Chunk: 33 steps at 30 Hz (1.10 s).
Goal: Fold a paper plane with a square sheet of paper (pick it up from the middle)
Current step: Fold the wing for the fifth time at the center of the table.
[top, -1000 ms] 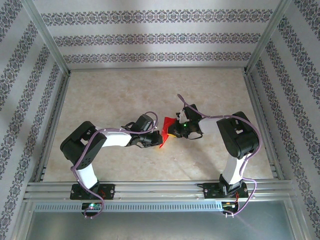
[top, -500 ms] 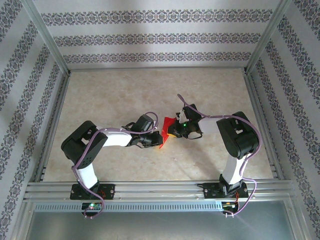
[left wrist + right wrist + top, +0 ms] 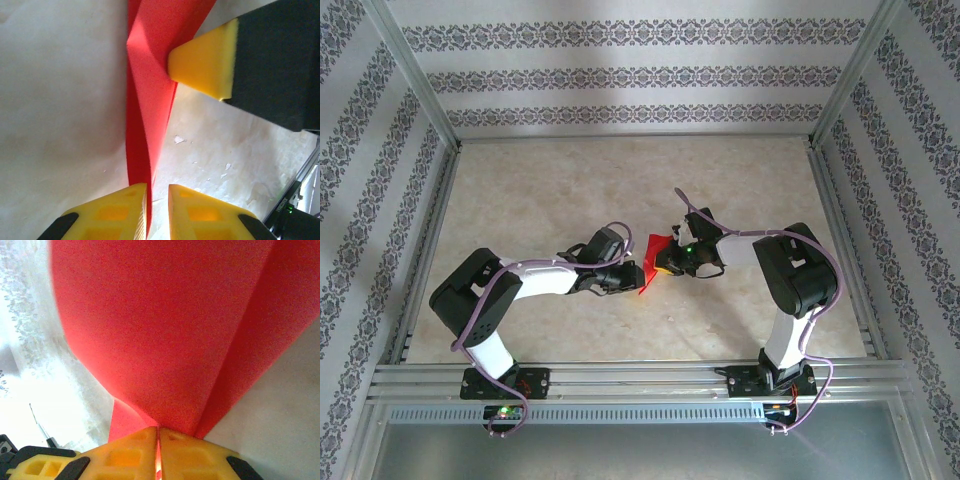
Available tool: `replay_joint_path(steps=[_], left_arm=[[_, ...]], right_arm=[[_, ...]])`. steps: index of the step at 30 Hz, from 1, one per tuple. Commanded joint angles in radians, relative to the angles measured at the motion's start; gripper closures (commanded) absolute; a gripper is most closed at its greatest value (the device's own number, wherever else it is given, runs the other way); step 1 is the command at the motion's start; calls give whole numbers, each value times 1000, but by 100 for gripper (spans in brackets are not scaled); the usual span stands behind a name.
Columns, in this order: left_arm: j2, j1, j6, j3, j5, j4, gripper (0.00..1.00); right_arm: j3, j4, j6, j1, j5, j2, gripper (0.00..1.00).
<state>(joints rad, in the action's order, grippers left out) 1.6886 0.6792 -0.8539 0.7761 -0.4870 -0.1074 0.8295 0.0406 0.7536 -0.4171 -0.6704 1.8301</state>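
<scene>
**Red paper pinched between two grippers**

Near mid-table, above the pale marbled tabletop (image 3: 570, 180): creased bright red paper sheet (image 3: 650, 262), standing edge-up between left gripper (image 3: 632, 278) and right gripper (image 3: 666, 264).

Right wrist view: yellow fingers (image 3: 130, 450) nearly together, clamping a fold of the sheet (image 3: 165, 330). Broad red flaps fanning out beyond.

Left wrist view: yellow fingertips (image 3: 115, 210) parted by a narrow gap, sheet edge (image 3: 150, 100) running down into it, hugging one pad, clear of the other. Farther up, one yellow pad (image 3: 205, 65) of the right gripper against the crease.
</scene>
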Motion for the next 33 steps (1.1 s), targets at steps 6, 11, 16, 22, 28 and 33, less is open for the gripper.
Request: replay_joint_path(steps=[6,11,16,22,28,33], left_arm=[[21,-6,4,-15,-15,15,90],[43,-4,4,-13,-32,3,94],[64,0,10,-10,-44,-3,96],[72,10,25,3,-37,24,96],[75,15,36,13,-16,64,96],[54,19,64,42,17,149,92]], right_arm=[[-6,-67,2,-14,84,54,87],[-4,-70,4,-15,86,57,87],[-4,-77,5,-14,88,58,87],[-4,-83,7,-14,91,61,87],[-3,-86,8,-14,92,64,87],[-1,-91,8,-14,96,67,87]])
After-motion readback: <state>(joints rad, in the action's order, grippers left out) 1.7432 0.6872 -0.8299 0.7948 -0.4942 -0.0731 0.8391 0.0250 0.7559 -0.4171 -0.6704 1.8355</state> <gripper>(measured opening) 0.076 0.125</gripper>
